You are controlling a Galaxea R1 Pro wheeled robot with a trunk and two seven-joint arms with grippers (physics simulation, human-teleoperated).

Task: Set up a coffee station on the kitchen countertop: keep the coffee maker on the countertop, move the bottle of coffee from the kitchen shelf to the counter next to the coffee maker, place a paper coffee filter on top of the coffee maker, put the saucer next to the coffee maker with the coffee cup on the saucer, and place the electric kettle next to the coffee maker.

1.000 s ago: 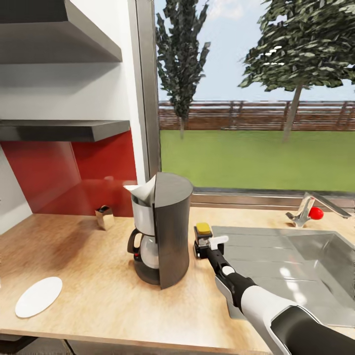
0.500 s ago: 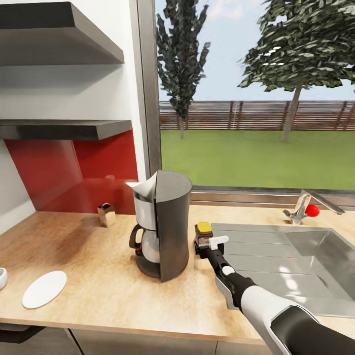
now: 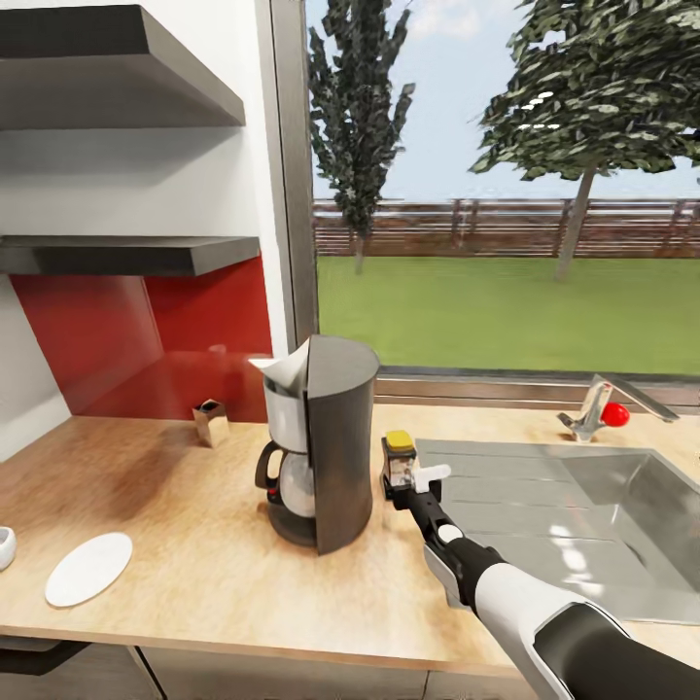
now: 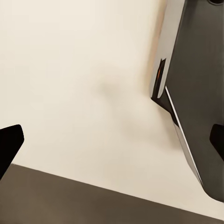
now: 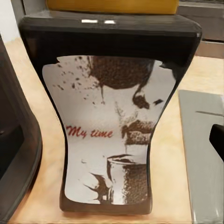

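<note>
From the head camera I see the coffee maker (image 3: 321, 442) standing on the wooden countertop (image 3: 185, 574), with a white paper coffee filter (image 3: 282, 372) sticking out of its top. Just to its right, between it and the steel sink (image 3: 583, 515), stands the bottle of coffee (image 3: 399, 465) — dark body, yellow cap — upright on the counter. My right gripper (image 3: 413, 486) is right at the bottle, the white part of its body showing on the bottle's sink side; I cannot tell from here whether the jaws are pressing on it or have let go. Through the right wrist camera the bottle of coffee (image 5: 109, 126) sits close up, its label reading "My time", its base on the counter, the coffee maker's dark edge (image 5: 16, 154) beside it, and one dark fingertip (image 5: 217, 137) off to the side, apart from the bottle. Farther left on the counter lies the white saucer (image 3: 89, 569), flat and well apart from the machine, and the coffee cup (image 3: 5, 546) peeks in at the frame's edge beside it — not on it. The left wrist camera looks at a pale wall and a dark panel, with dark fingertips (image 4: 9, 140) far apart, so that pincer stands wide.
</note>
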